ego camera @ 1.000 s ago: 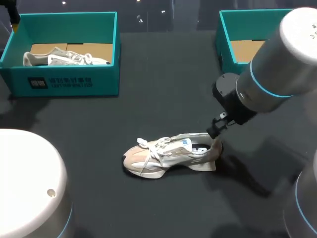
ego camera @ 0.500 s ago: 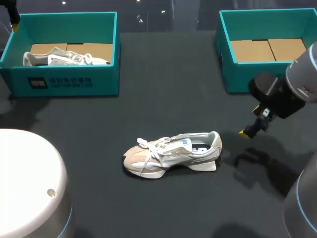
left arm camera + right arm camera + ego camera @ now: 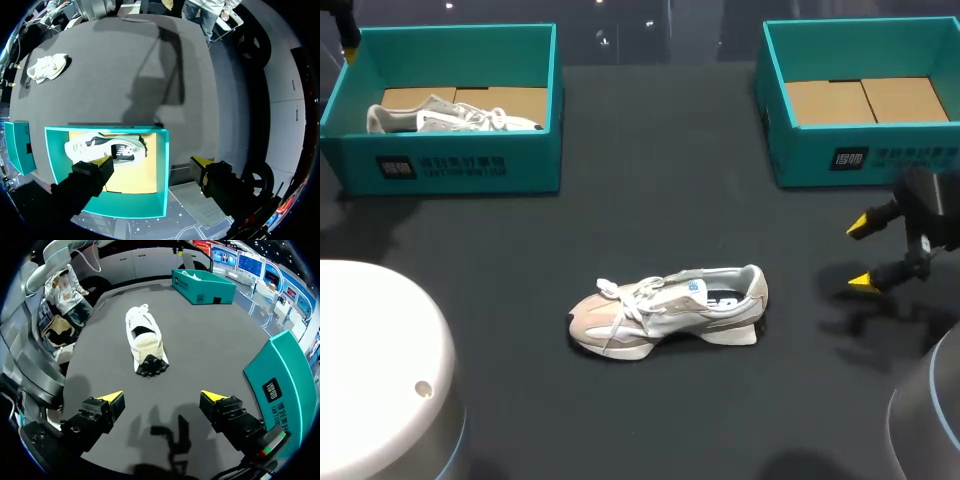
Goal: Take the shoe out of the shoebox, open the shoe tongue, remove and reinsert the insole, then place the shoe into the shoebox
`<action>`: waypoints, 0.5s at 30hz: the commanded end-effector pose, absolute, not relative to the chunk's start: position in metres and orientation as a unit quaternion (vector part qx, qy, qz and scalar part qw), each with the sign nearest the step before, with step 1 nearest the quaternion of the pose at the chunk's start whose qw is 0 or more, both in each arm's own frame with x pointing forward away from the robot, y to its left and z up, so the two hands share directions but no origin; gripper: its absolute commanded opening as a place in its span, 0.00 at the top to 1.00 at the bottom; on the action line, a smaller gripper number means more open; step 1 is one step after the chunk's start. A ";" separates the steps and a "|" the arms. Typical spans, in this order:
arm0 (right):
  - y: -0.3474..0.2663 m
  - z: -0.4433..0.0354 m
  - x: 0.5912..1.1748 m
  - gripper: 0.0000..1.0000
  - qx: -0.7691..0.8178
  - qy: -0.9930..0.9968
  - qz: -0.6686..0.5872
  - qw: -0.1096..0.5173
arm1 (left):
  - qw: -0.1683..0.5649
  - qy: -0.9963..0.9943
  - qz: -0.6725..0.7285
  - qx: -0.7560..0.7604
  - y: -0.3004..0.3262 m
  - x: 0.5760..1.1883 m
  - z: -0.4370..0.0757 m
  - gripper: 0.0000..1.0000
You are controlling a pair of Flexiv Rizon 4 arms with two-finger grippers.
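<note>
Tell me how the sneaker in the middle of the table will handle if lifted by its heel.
Probably light: the sneaker is a fabric upper on a thick sole. Its soft collar would likely flex under a pinch. Loose laces may dangle and snag.

Dim light from overhead leaves the black worktop [image 3: 660, 170] matte and dull. The right end effector [image 3: 861, 254] throws a soft, broken shadow on it; the pale sneaker [image 3: 665, 310] and the left arm's white shell [image 3: 370, 370] catch most brightness.

shoe [image 3: 665, 310] reachable from every side; left shoebox [image 3: 460, 165], right shoebox [image 3: 880, 160] well apart behind.
</note>
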State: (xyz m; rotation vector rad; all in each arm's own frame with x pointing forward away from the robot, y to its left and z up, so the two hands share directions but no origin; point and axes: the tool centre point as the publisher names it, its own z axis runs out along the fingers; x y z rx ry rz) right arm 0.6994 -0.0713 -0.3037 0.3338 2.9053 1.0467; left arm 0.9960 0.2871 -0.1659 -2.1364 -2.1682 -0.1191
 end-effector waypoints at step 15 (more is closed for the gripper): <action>-0.072 -0.324 0.694 0.00 0.063 0.755 0.647 0.083 | 0.048 -0.711 -0.040 -0.701 0.287 0.995 -0.166 0.00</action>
